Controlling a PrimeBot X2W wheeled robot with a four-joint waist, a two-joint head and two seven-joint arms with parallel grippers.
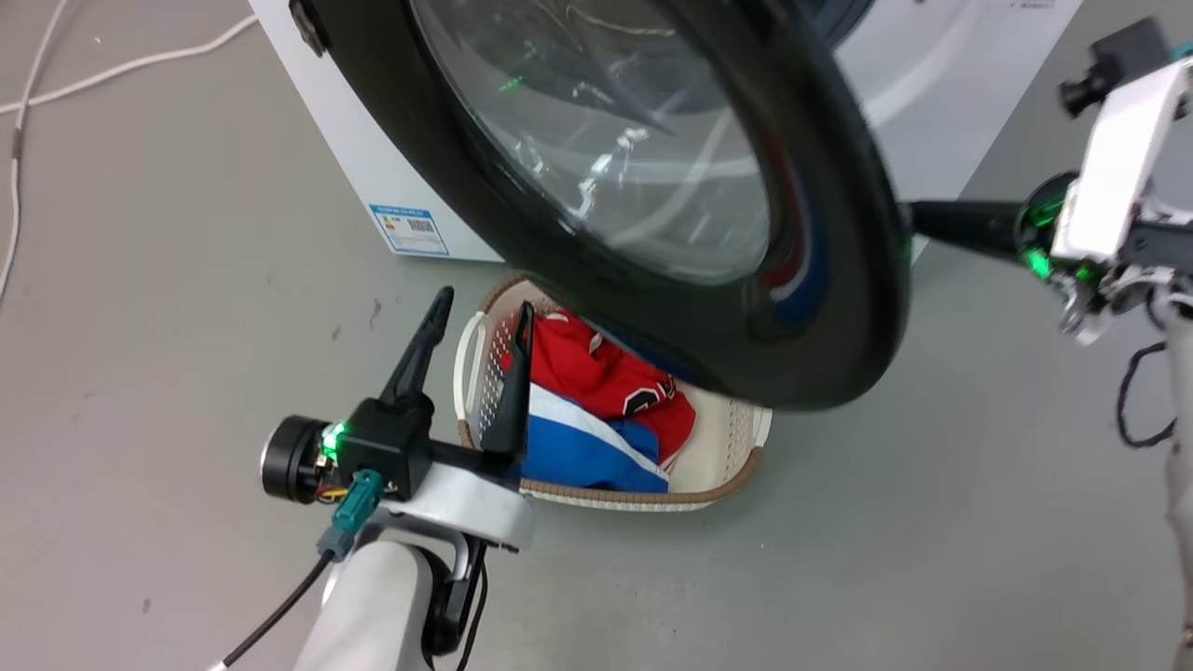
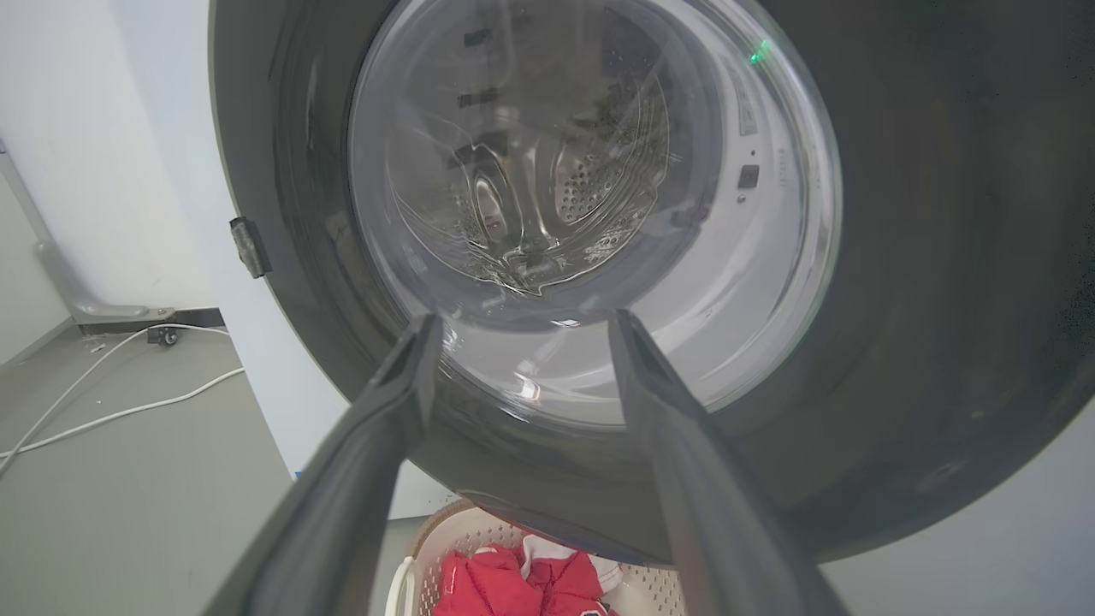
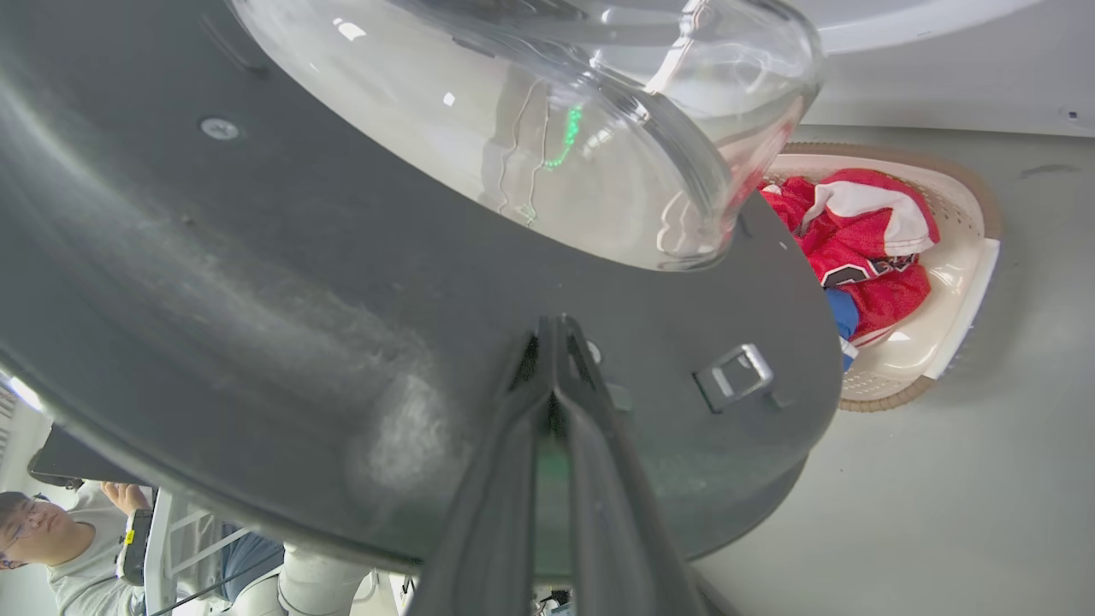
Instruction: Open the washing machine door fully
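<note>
Item: the washing machine door [image 1: 857, 308], glossy black rim around a clear glass bowl [image 1: 606, 140]. You will find it swung partway out from the white front of the washing machine [image 1: 960, 84], its free edge hanging above the laundry basket [image 1: 736, 429] that sits on the floor [image 1: 186, 326] at the machine's front foot. Judged partly open, not fully. Item: right gripper [image 3: 552, 325], fingers pressed together with nothing between them, tips set against the door's dull inner face just beside the metal latch hook [image 3: 737, 376]. That placement makes sense to you as a push point: it lies far from the small black hinge fitting [image 2: 248, 246], so a shove there should turn the door most easily, and closed fingers make one stiff prod. Item: left gripper [image 1: 485, 303], fingers spread and empty, held low before the door's outer face and over the basket's near-left rim. It touches nothing; you may read it as parked clear of the swing. Item: steel drum [image 2: 530, 197], visible through the glass in the left wrist view. Item: red and blue clothes [image 1: 596, 373], heaped in the basket under the door's lower rim. Caution: judge whether the rim clears the basket as the door goes wider.
</note>
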